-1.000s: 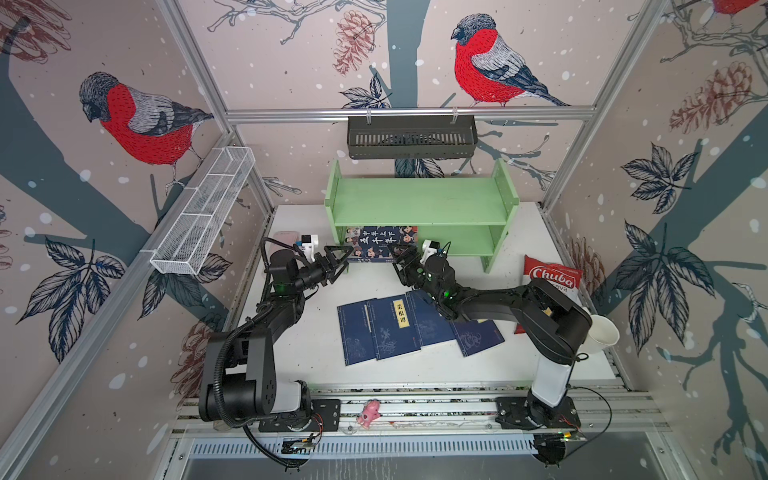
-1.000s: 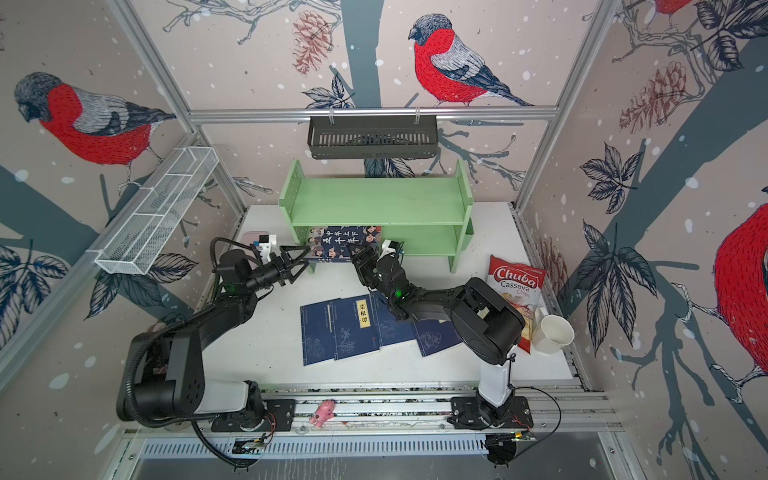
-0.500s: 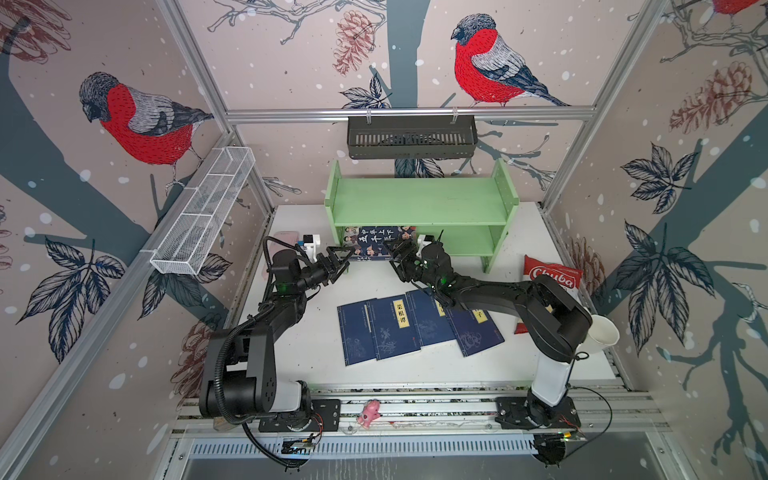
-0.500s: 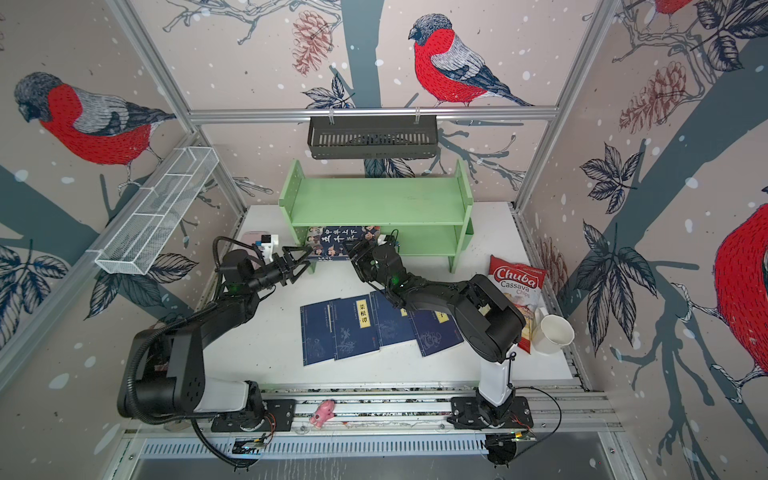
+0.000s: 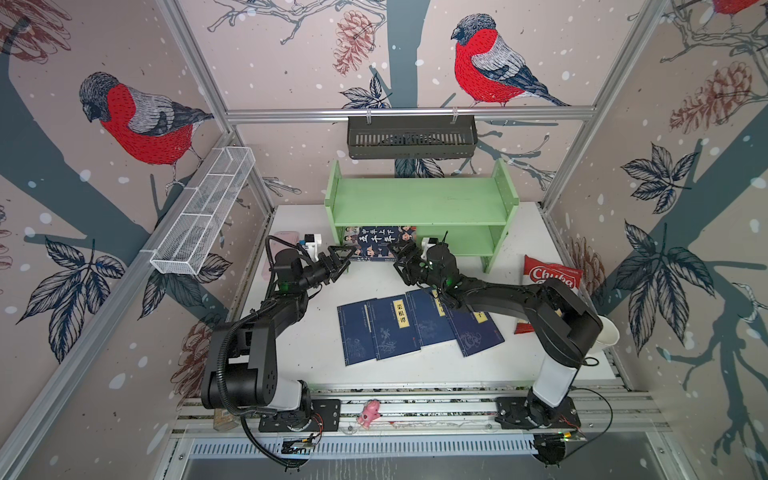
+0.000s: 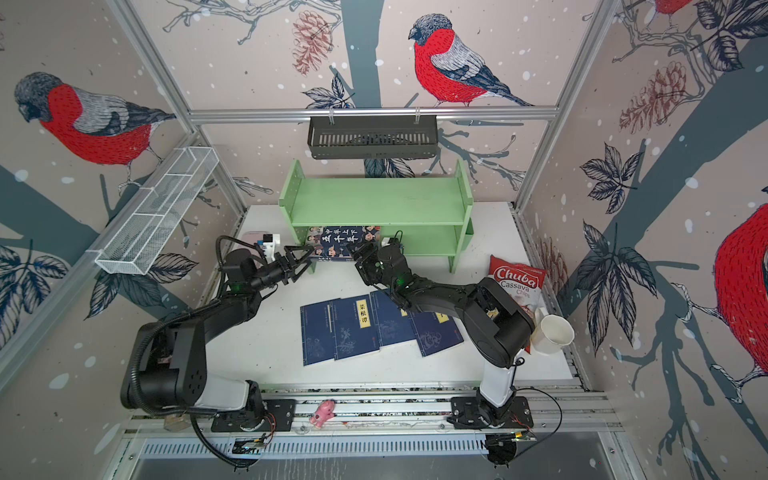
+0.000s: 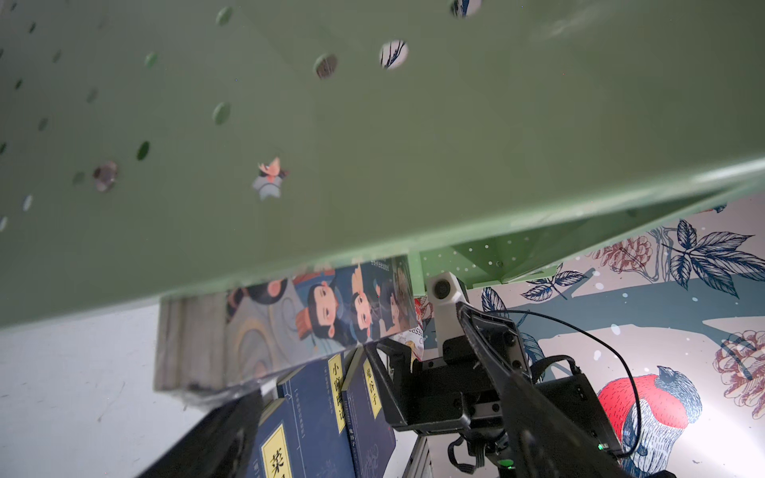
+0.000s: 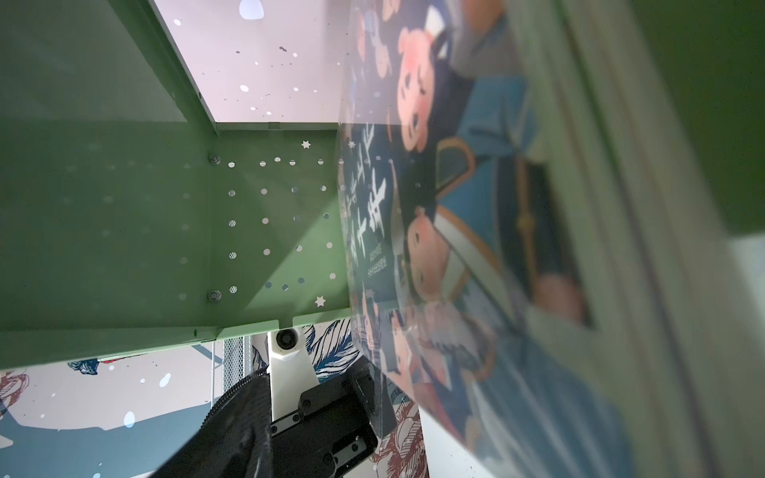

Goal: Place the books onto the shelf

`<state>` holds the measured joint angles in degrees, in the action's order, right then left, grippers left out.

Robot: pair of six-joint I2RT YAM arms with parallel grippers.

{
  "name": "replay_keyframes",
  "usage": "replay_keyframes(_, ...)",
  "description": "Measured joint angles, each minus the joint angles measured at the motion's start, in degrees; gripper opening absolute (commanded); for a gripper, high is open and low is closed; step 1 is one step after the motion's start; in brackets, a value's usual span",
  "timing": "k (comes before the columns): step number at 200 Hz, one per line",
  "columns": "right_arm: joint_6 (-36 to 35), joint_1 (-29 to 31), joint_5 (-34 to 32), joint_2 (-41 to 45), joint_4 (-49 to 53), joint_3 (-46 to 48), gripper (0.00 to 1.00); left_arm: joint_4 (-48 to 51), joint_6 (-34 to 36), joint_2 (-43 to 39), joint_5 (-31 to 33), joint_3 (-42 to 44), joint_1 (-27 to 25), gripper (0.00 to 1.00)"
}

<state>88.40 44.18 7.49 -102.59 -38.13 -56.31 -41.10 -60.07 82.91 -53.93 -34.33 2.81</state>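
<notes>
Cartoon book (image 5: 376,243) sits in the lower tier of the shelf (image 5: 419,203), lengthwise along its front. My left claw (image 5: 343,255) and right claw (image 5: 401,254), both spread and empty, flank its ends. Navy books (image 5: 395,328) lie on the desk (image 5: 316,332).

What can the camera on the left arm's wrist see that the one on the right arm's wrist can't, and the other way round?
Only the left wrist view shows the navy books with their yellow labels, and the right arm's white camera. Only the right wrist view shows the cartoon book's white title, two bolts in a perforated shelf panel, the left arm's white camera and a strip of white mesh. Both share the green shelf and the cartoon book, seen from opposite ends.
</notes>
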Motion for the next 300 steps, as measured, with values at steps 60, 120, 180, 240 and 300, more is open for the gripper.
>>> replay_keyframes(60, -0.48, 0.42, -0.04, 3.26, 0.52, 2.49, 0.80, -0.72, -0.09, 0.72, 0.15, -0.11, -0.26, 0.90)
replay_keyframes(120, -1.40, 0.02, 0.79, 1.33, -1.64, 2.29, 0.78, -0.85, -0.13, 1.36, 0.61, -1.05, -0.26, 0.90)
replay_keyframes(180, -1.27, -0.50, 1.38, 0.15, -4.37, 2.21, 0.78, -0.94, 0.31, 2.16, 1.42, -1.07, -0.28, 0.90)
replay_keyframes(240, -1.73, -2.01, 3.56, -0.37, -3.93, 0.07, 0.78, -1.31, 0.50, 2.10, 1.60, -0.70, -0.28, 0.90)
replay_keyframes(300, -1.79, -1.84, 4.17, -0.83, -4.37, 1.07, 0.78, -1.62, 0.57, 1.51, 1.57, -0.52, -0.28, 0.90)
